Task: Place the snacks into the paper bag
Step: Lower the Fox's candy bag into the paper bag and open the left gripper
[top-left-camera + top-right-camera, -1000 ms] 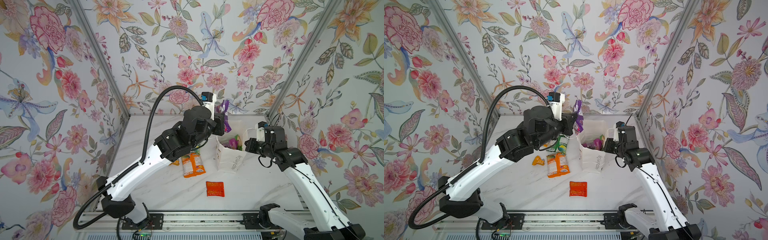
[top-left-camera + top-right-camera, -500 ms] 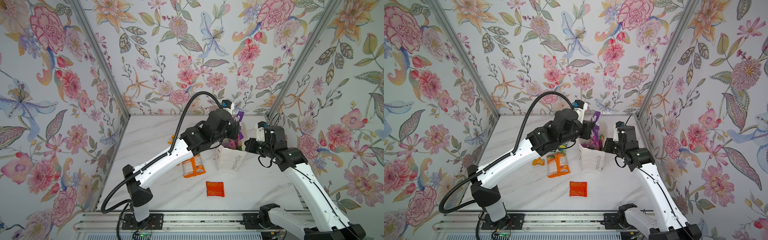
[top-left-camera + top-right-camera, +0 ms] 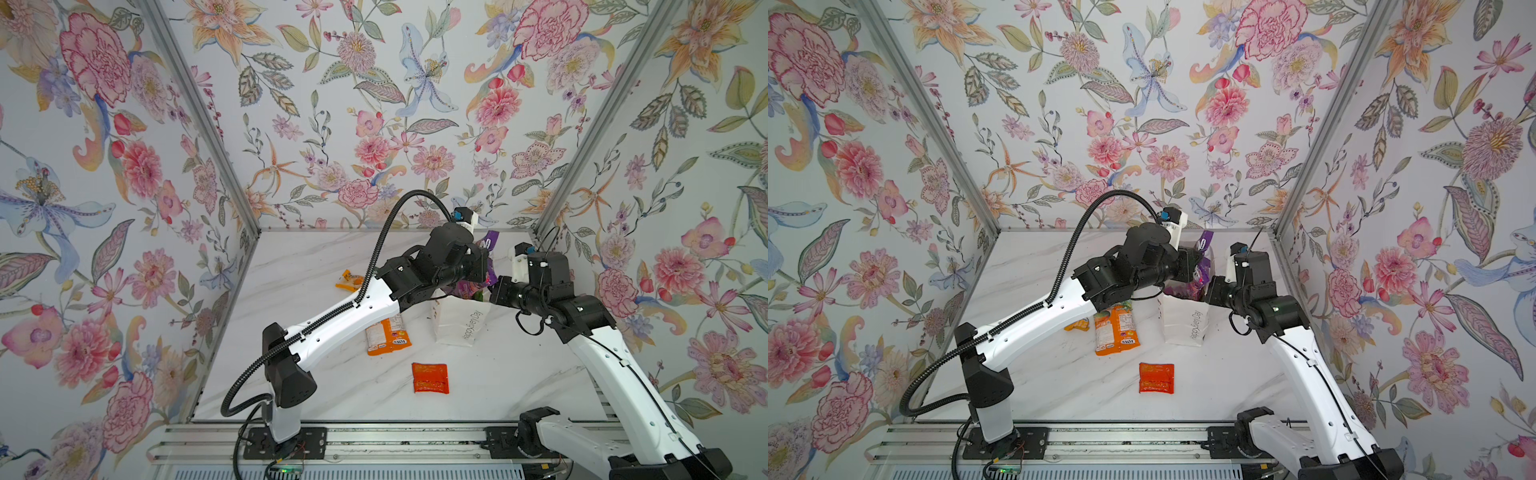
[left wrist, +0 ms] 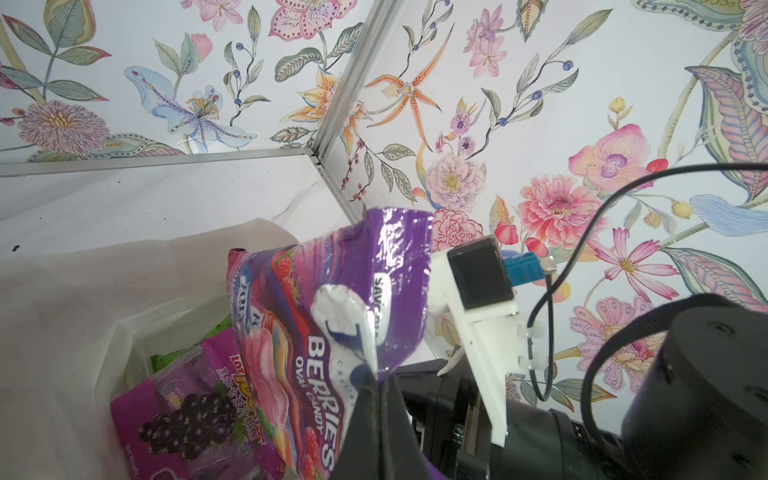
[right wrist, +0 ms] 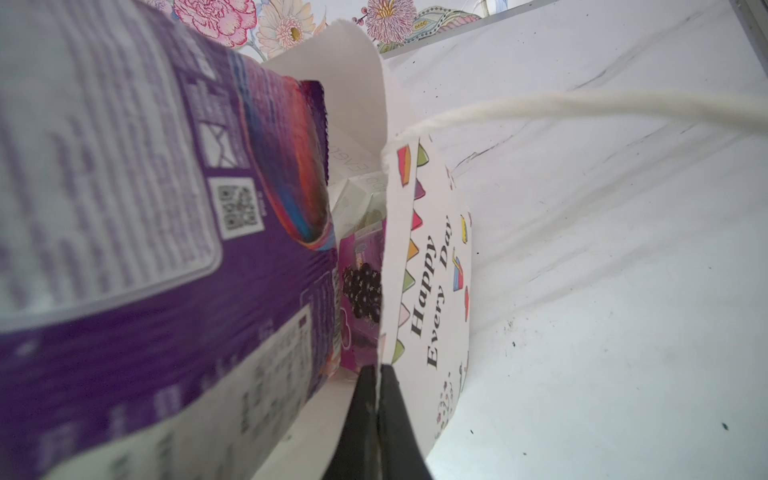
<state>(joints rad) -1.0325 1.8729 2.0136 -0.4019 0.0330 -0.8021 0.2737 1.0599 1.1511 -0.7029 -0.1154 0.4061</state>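
The white paper bag [image 3: 455, 322] [image 3: 1185, 326] stands upright at the right of the table. My right gripper [image 5: 379, 370] is shut on the bag's rim [image 5: 432, 266] and holds the mouth apart. My left gripper [image 4: 376, 374] is shut on a purple FOX'S berries packet [image 4: 332, 299] [image 3: 490, 243] [image 5: 124, 208], which hangs over the bag's mouth with its lower end inside. A purple grape packet [image 4: 187, 411] [image 5: 361, 286] and a green packet [image 4: 174, 357] lie inside the bag.
On the marble table [image 3: 498, 374], left of the bag, lie an orange FOX'S packet [image 3: 388, 332] [image 3: 1115, 328] and a small orange sachet [image 3: 349, 280]. A red-orange sachet [image 3: 430, 377] [image 3: 1156, 377] lies in front. The bag's cord handle [image 5: 582, 106] hangs free. Floral walls close in on three sides.
My left arm has swung right and down, carrying the purple packet from beside the bag to over its mouth. The right arm has kept still on the rim.
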